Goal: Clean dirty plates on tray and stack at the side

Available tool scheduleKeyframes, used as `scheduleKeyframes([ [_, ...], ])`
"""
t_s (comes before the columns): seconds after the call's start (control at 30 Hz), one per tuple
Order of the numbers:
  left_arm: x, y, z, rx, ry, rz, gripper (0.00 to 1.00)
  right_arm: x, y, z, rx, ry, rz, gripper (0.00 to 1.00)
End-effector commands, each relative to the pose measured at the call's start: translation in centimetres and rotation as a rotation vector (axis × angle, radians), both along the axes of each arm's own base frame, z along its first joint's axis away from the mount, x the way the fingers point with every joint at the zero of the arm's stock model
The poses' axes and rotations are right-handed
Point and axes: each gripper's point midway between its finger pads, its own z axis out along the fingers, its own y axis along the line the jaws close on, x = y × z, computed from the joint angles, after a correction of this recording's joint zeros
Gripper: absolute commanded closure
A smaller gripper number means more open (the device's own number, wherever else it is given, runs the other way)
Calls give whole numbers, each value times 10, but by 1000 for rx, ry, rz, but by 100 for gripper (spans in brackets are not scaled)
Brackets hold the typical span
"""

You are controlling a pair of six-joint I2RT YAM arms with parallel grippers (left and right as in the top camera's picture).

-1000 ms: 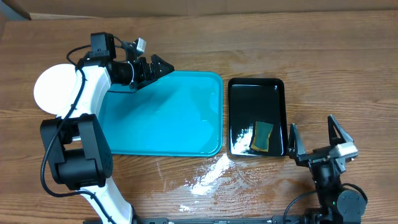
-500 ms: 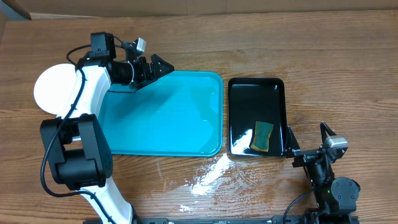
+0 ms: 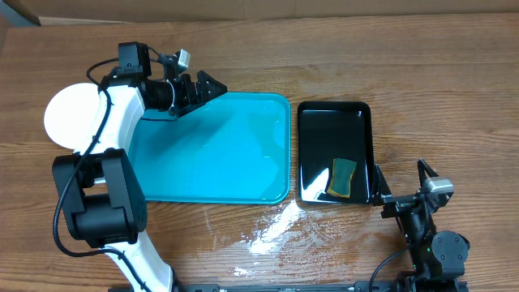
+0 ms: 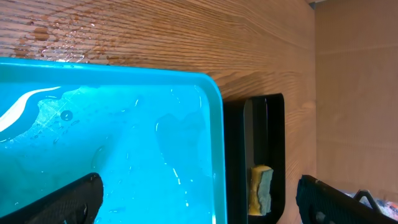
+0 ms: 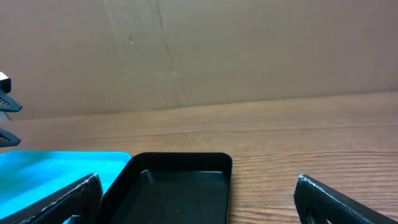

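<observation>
Overhead view. The turquoise tray (image 3: 211,154) lies at centre-left of the wooden table (image 3: 438,73), long side across the frame. Its surface is wet; the left wrist view shows a film of water and scattered droplets on it.

A white plate (image 3: 66,113) lies on the table at the left of the frame, off the tray and just beside its upper left corner. The left arm (image 3: 113,138) covers the plate's right edge. Whether other plates lie beneath it cannot be told from above.

The left gripper (image 3: 207,88) hangs over the tray's upper left corner, pointing toward the right of the frame. Its fingers (image 4: 68,199) sit at opposite bottom corners of the wrist view, spread wide, with nothing between them.

The right gripper (image 3: 400,170) is at the lower right of the frame, just beside the lower right corner of the black tray (image 3: 334,130). Its fingers (image 5: 68,199) are likewise spread wide and hold nothing. They are apart from the black tray's rim.

The black tray lies just right of the turquoise tray, a narrow gap of table between them. A yellow and green sponge (image 3: 343,177) lies in its lower right part.

Spilled water (image 3: 268,231) glistens on the table below the turquoise tray's lower right corner. More droplets (image 4: 56,37) show on the wood at the upper left of the left wrist view. A cardboard wall (image 5: 186,56) stands behind the table.
</observation>
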Motion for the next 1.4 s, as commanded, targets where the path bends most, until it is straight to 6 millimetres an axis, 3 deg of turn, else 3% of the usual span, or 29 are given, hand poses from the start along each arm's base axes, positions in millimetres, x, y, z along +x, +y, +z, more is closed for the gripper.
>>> scheduleKeyframes([
  [0.0, 3, -1, 4, -1, -10, 0, 0, 1, -3, -2, 0, -2, -16, 0],
  [0.3, 2, -7, 13, 0, -30, -12, 0, 1, -3, -2, 0, -2, -16, 0],
  [0.4, 2, -1, 37, 52, -96, 10, 0, 1, -3, -2, 0, -2, -16, 0],
  [0.5, 5, 22, 64, 221, -187, 101, 0, 1, -3, -2, 0, -2, -16, 0],
  [0.57, 3, 51, 100, 391, -283, 218, 0, 1, -3, -2, 0, -2, -16, 0],
  [0.63, -3, 67, 128, 475, -350, 291, 0, 1, -3, -2, 0, -2, -16, 0],
  [0.67, -11, 75, 152, 515, -403, 337, 0, 1, -3, -2, 0, -2, -16, 0],
  [0.73, -23, 77, 180, 523, -470, 365, 0, 1, -3, -2, 0, -2, -16, 0],
  [0.83, -32, 76, 198, 519, -512, 376, 0, 1, -3, -2, 0, -2, -16, 0],
  [0.97, -32, 77, 194, 521, -499, 374, 0, 1, -3, -2, 0, -2, -16, 0],
  [1.17, -79, 73, 229, 518, -541, 385, 0, 1, -3, -2, 0, -2, -16, 0],
  [1.23, -90, 69, 255, 466, -606, 420, 0, 1, -3, -2, 0, -2, -16, 0],
  [1.27, -101, 65, 278, 413, -660, 454, 0, 1, -3, -2, 0, -2, -16, 0],
  [1.37, -128, 64, 306, 407, -747, 480, 0, 1, -3, -2, 0, -2, -16, 0],
])
